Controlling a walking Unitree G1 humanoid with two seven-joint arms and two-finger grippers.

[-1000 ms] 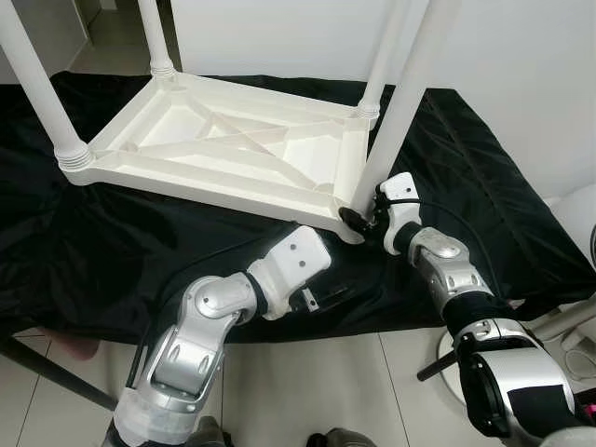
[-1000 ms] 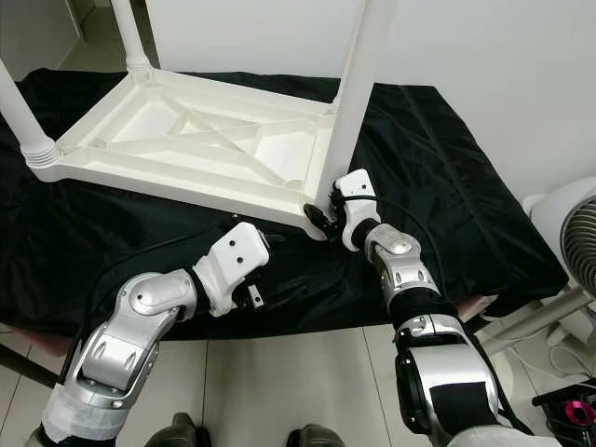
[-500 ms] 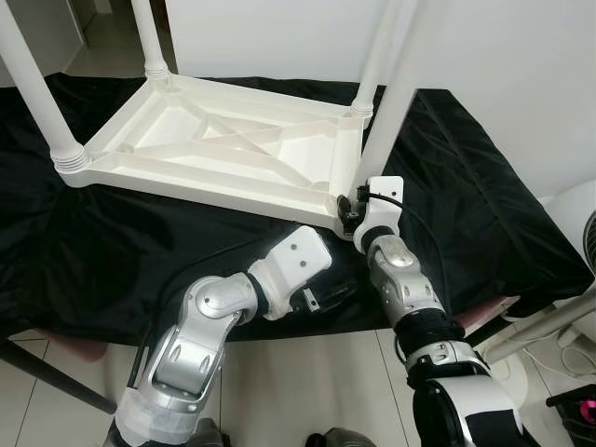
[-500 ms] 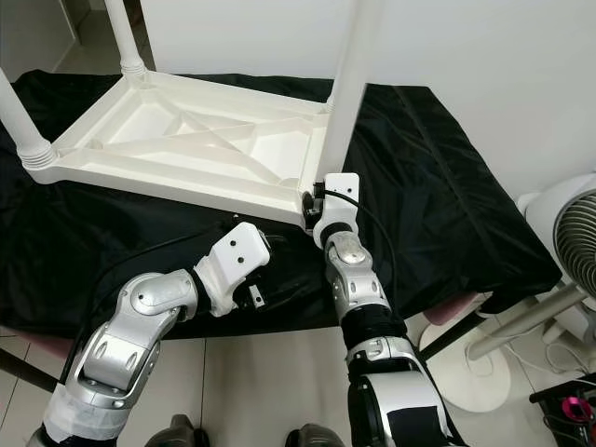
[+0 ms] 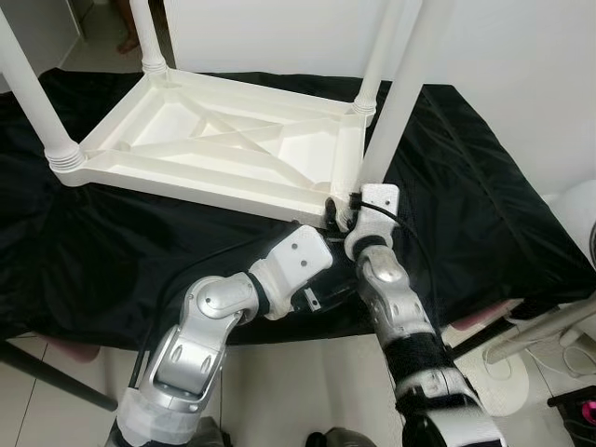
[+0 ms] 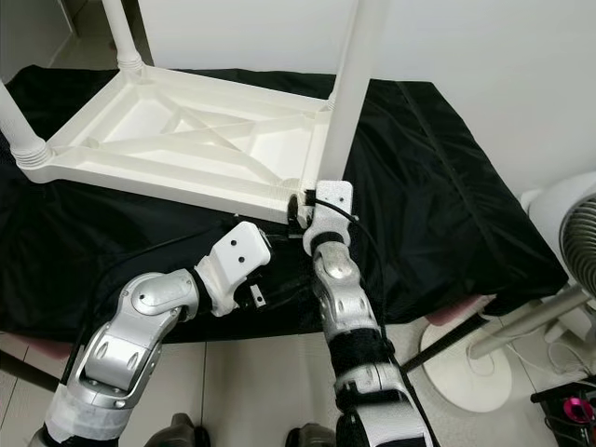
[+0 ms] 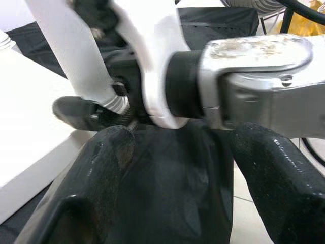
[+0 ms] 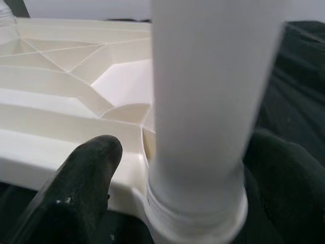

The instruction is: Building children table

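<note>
Your upturned white plastic children's table [image 5: 223, 149] lies top-down on the worktop draped in black cloth [image 5: 484, 186], ribbed underside facing up. Three white tubular legs stand upright in their corner sockets: one at the near left corner [image 5: 33, 93], one at the far left [image 5: 144, 37], one at the far right [image 5: 377, 56].

The fourth white tubular leg [image 5: 400, 102] rises at the near right corner, nearest you. Its ringed lower end sits right at that corner socket; you cannot tell from these views whether it is fully seated.

Your right gripper [image 8: 177, 203] is at the base of that leg. In the right wrist view the jaws stand apart on either side of the tube, one black finger [image 8: 76, 188] low on the table-frame side, the other finger [image 8: 284, 173] on the cloth side, both just beside the ringed collar. Whether they press on the leg cannot be made out. The right forearm reaches up from the worktop's front edge to the corner.

Your left gripper [image 7: 172, 178] is held above the black cloth just in front of the table's near edge, beside the right forearm. Its jaws are spread wide with nothing between them.

A white pedestal fan [image 6: 568, 233] stands on the tiled floor [image 6: 279, 372] at your right.
</note>
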